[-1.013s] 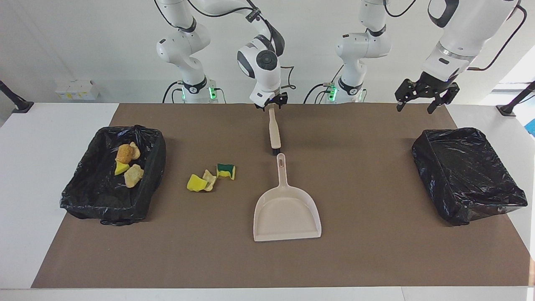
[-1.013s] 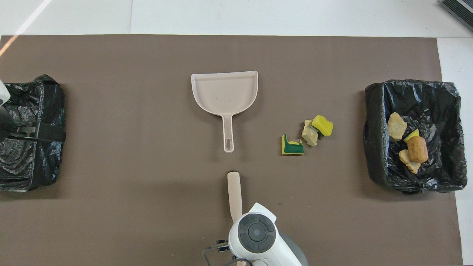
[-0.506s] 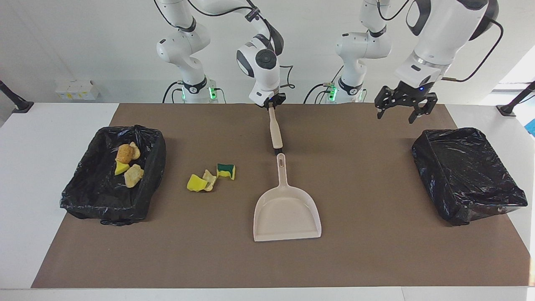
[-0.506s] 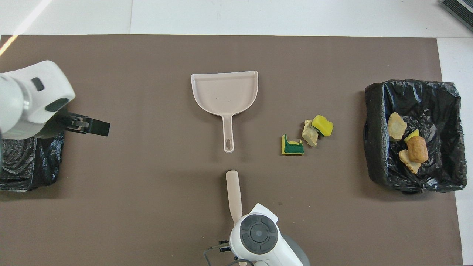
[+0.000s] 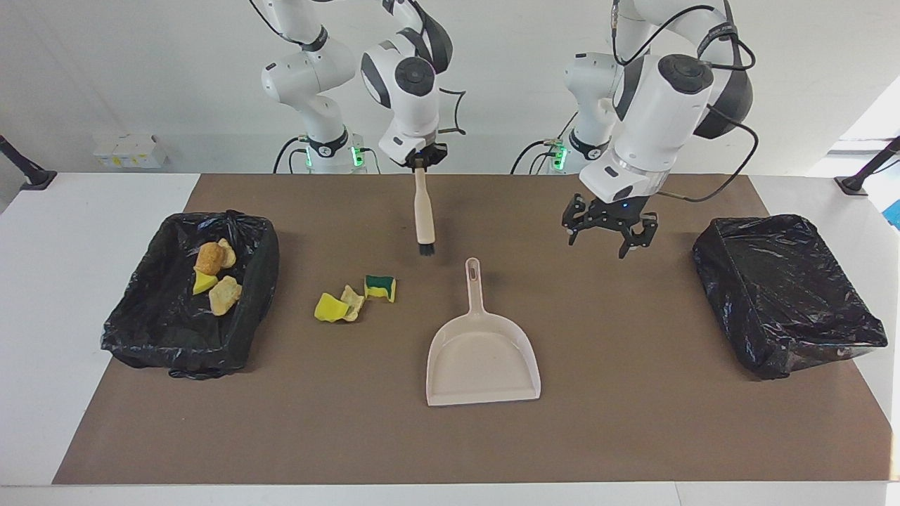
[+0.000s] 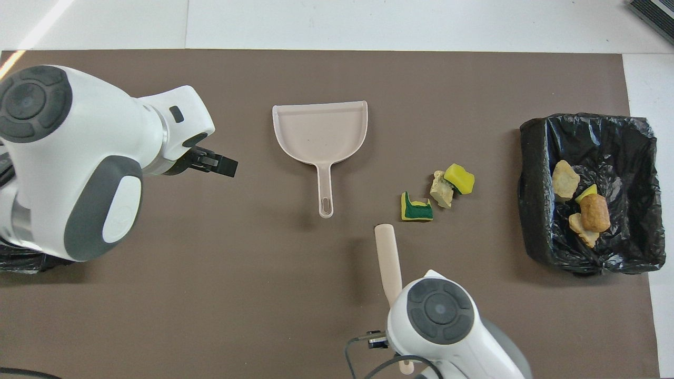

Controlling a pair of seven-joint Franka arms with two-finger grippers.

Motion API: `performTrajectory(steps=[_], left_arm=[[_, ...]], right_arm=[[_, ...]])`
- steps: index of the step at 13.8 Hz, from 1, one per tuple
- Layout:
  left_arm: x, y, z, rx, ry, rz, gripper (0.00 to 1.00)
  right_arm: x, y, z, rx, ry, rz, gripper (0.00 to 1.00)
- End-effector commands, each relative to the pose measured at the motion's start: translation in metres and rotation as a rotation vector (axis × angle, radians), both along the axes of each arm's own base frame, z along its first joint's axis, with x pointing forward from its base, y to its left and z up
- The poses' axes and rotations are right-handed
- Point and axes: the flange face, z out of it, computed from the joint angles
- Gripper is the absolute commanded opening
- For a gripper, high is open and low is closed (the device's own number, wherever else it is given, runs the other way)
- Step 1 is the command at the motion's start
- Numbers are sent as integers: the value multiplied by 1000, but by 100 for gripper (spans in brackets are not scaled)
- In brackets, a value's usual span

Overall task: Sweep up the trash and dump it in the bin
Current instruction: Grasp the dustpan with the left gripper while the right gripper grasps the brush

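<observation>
My right gripper (image 5: 420, 163) is shut on the top of the beige brush (image 5: 424, 211) (image 6: 388, 257). The brush hangs with its black bristles down, over the mat beside the dustpan's handle. The beige dustpan (image 5: 482, 355) (image 6: 320, 130) lies flat mid-mat, handle toward the robots. Three trash scraps (image 5: 354, 301) (image 6: 440, 191) lie on the mat between the dustpan and the black-lined bin (image 5: 137, 330) (image 6: 533, 231) at the right arm's end. That bin holds several more pieces (image 5: 211, 258). My left gripper (image 5: 609, 237) (image 6: 220, 166) is open and hangs empty over the mat, toward the left arm's end from the dustpan handle.
A second black-lined bin (image 5: 780, 288) sits at the left arm's end of the brown mat (image 5: 633, 422); in the overhead view the left arm covers most of it. Small white boxes (image 5: 130, 151) stand off the mat near the right arm's base.
My right gripper has shut on the brush handle, lifted it and carried it toward the right arm's end. My left arm has swung from beside its bin toward the middle and come lower.
</observation>
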Motion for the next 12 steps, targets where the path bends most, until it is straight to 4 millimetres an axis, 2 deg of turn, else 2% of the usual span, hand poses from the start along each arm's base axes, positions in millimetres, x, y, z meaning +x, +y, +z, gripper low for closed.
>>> performTrajectory(steps=[1,2,3,4,5,6,7,8,9,10,12], left_arm=[[4,-64,-45,-42,-29,75,100],[8,-81,-61,-66,-54,107,100],[14,-87,-72,-91,-71,153,100],[11,-103,-84,-112,-72,205,100],[6,-123,-93,-160,-92,286,100],[5,-131,-96,-207,-111,366,100],[1,-137,-103,-213,-104,388,100],[-8,-143,-111,-205,-95,376,100],[-16,-150,-120,-198,-101,355,100],[-24,-154,-124,-176,-98,333,100],[-39,-162,-144,-117,-86,281,100]], right_arm=[[9,-50,27,-24,-56,8,0],[14,-61,30,-28,-71,23,0],[22,-74,30,-61,-94,40,0],[33,-88,28,-90,-119,84,0],[55,-110,24,-104,-151,148,0],[82,-138,4,-164,-142,199,0],[109,-151,-10,-235,-148,240,0],[134,-155,-22,-254,-130,250,0],[152,-160,-27,-265,-118,247,0],[165,-160,-40,-278,-103,260,0],[169,-157,-71,-264,-74,229,0]])
